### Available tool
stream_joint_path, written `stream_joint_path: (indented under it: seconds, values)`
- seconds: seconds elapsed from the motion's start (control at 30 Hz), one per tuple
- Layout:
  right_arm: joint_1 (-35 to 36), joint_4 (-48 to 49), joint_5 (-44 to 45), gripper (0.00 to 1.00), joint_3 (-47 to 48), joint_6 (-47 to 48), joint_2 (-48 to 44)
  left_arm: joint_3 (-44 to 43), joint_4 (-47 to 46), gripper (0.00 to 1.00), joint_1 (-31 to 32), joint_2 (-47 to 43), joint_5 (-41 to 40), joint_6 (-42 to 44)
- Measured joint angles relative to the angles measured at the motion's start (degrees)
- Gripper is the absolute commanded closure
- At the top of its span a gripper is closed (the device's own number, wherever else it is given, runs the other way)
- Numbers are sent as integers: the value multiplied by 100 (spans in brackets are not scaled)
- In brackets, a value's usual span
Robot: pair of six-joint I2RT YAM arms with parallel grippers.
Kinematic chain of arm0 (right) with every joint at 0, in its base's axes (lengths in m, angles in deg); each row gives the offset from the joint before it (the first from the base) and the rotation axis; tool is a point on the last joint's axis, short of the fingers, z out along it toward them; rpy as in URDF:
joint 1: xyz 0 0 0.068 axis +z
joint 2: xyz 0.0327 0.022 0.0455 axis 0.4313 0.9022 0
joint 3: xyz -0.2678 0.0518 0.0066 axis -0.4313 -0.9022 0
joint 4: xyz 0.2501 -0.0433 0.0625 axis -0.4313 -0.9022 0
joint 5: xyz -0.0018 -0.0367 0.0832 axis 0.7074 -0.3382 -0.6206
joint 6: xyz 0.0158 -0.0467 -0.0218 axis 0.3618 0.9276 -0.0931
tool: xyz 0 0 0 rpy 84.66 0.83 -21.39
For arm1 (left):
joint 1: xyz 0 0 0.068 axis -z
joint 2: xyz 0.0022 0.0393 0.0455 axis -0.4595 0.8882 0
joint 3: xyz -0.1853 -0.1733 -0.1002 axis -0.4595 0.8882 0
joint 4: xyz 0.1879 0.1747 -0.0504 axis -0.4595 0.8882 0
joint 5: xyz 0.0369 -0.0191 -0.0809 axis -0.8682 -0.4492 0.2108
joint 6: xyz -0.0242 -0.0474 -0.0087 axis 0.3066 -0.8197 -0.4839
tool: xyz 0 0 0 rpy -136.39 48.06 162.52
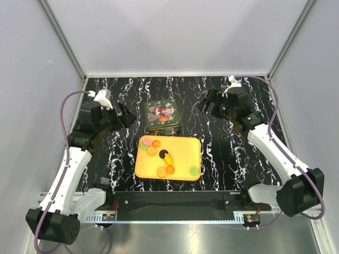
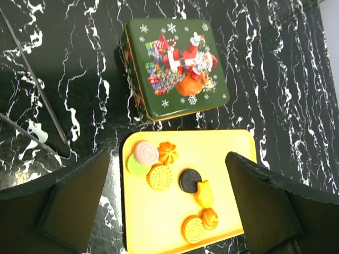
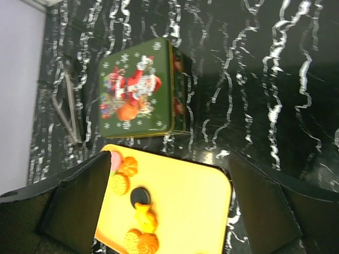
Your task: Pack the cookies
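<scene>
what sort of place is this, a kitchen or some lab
Probably a robot lab test cell, not a kitchen: plain white walls box in a black marbled table, with staged props, a yellow tray and Christmas tin.

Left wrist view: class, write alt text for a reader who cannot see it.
A closed green Christmas tin sits on a black marbled table, just beyond a yellow tray holding assorted small cookies. The open left pincer frames the tray from above.
</scene>
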Motion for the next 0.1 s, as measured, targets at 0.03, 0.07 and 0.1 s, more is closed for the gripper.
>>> stream_joint_path:
  seconds: [0.03,0.07,0.1]
  values:
    - [0,-33,57,0,-44,33,-37,22,24,1,0,-11,-2,15]
    - [0,-70,120,0,-96,63,-79,24,48,1,0,-22,-2,31]
    - [0,-111,151,0,-140,94,-118,28,50,1,0,-35,-2,48]
